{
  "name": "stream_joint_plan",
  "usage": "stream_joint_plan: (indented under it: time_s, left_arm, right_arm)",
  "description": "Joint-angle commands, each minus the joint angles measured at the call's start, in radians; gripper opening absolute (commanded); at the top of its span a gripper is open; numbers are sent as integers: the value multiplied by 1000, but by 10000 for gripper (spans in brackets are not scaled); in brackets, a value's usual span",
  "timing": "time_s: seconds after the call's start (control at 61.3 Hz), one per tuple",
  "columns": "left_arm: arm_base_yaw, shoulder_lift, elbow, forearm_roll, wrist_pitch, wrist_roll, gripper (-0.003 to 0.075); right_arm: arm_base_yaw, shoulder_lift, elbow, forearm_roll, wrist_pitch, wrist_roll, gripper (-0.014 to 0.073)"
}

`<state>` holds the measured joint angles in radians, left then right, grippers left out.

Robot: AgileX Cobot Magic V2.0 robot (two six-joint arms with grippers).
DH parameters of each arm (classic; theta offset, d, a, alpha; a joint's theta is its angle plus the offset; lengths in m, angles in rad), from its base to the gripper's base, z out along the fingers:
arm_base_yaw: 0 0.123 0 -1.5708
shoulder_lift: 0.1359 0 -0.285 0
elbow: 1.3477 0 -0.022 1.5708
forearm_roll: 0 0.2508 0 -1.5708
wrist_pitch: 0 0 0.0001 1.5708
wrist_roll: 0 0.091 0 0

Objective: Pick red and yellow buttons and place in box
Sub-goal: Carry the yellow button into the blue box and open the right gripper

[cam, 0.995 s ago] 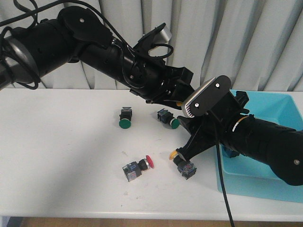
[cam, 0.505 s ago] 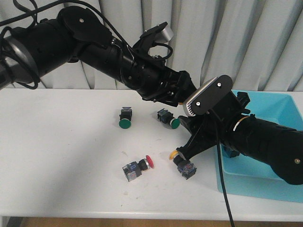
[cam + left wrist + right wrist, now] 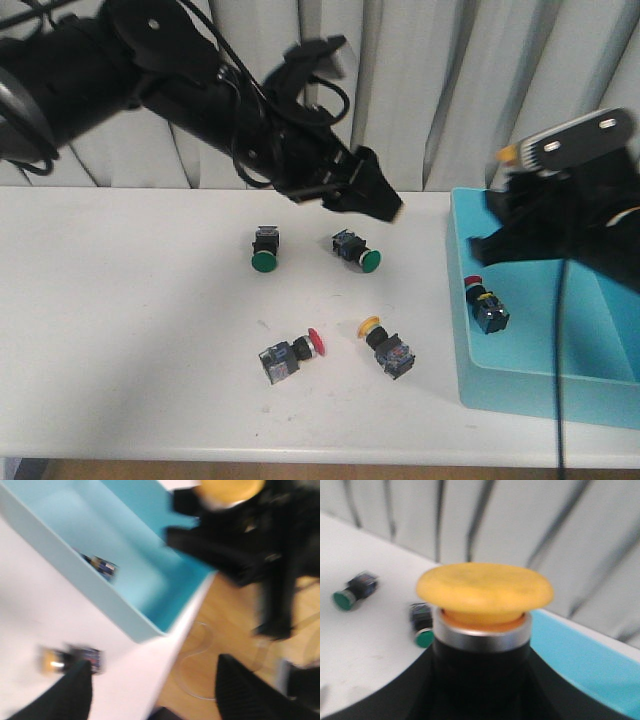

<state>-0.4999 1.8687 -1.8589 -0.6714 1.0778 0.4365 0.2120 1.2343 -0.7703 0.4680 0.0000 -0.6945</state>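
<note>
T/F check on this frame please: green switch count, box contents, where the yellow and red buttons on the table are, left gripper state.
1. Two green-capped switches lie on the table. True.
2. The box has nothing in it. False: one button already lies inside, near the wall on the table side.
3. A yellow button lies on the table, outside the box. True.
4. The left gripper is shut on the red button. False: the left wrist view shows its fingers apart with nothing between them, and the red button lies on the table beside the yellow one.
</note>
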Motion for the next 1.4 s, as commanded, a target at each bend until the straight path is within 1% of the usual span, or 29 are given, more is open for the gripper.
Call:
stream_joint_plan:
  time_s: [0.0, 0.049, 0.065, 0.082, 0.212, 0.293, 0.375, 0.424, 0.522, 0.668, 0.815, 0.913, 0.995, 1.141, 1.239, 1.386]
  left_arm:
    - [3, -100, -66, 128, -88, -30, 316]
    - [3, -117, -82, 217, -102, -48, 239]
    - [3, -123, -88, 230, -103, -52, 227]
    - [3, -130, -93, 279, -111, -60, 181]
    - [3, -179, -99, 470, -139, -136, -10]
    - [3, -197, -99, 570, -146, -196, -8]
    - [3, -201, -99, 636, -140, -229, -8]
    - [3, -201, -99, 671, -126, -237, -8]
    - [3, -199, -96, 695, -101, -251, -8]
    - [3, -199, -96, 700, -97, -251, -8]
    - [3, -199, -96, 696, -90, -251, -8]
    - [3, -199, -96, 694, -89, -251, -7]
    - [3, -199, -96, 694, -89, -251, -7]
    - [3, -199, -96, 693, -89, -251, -7]
    - [3, -199, -96, 693, -89, -251, -7]
    - [3, -199, -96, 693, -89, -251, -7]
  right_arm:
    - [-71, -83, -47, 8, -7, -8, 0]
    - [-103, -101, -62, 8, 28, -8, 0]
    - [-112, -104, -68, 8, 37, -8, 0]
    - [-125, -107, -75, 8, 47, -8, 0]
    - [-198, -100, -120, 8, 110, -1, 3]
    - [-256, -69, -141, 8, 123, 28, 3]
    - [-318, -6, -159, 8, 141, 67, 4]
    - [-353, 44, -171, 8, 169, 90, 6]
    - [-400, 158, -200, 7, 221, 118, 8]
    - [-399, 352, -249, -46, 267, 126, 10]
    - [-399, 498, -304, -49, 310, 152, 12]
    - [-397, 578, -356, -51, 386, 153, 22]
    - [-397, 643, -399, -79, 444, 171, 46]
    - [-397, 714, -464, -175, 516, 258, 128]
    - [-397, 744, -504, -214, 558, 299, 230]
    - [-397, 768, -539, -232, 585, 300, 415]
